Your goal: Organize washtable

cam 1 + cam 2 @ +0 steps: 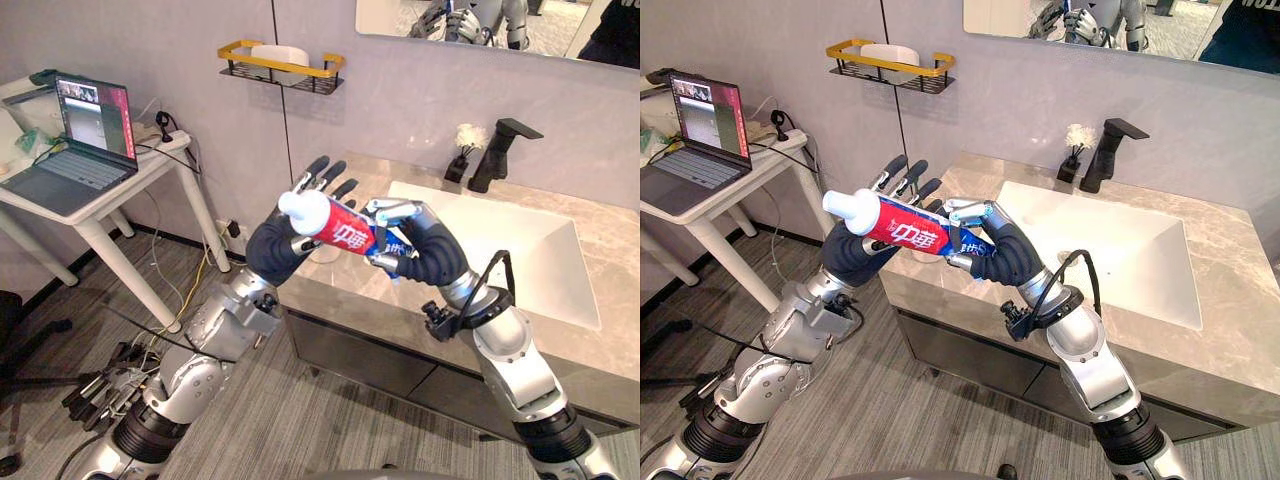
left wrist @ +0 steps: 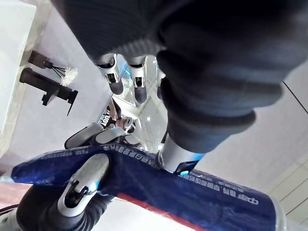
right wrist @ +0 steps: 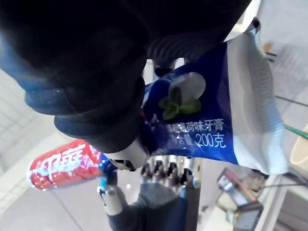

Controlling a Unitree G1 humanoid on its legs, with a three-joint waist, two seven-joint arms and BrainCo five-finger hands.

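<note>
Mid-air, over the near left corner of the tabletop (image 1: 600,240): toothpaste tube (image 1: 340,228) held level by the right hand alone, not touching the surface. Right hand (image 1: 420,245) has its fingers clenched on the blue crimped end. Left hand (image 1: 322,182) is at the white cap end, fingers straight up behind the tube, thumb below it and not pinning it to the palm.

Looks like a hand-to-hand transfer or regrip; can't tell which way. Next move needs one hand to let go cleanly before the other carries, or the tube twists.

Further back: sink (image 1: 500,250), then black faucet (image 1: 500,150) and small flower vase (image 1: 465,150); wall rack (image 1: 282,65) far left is a likely drop spot
</note>
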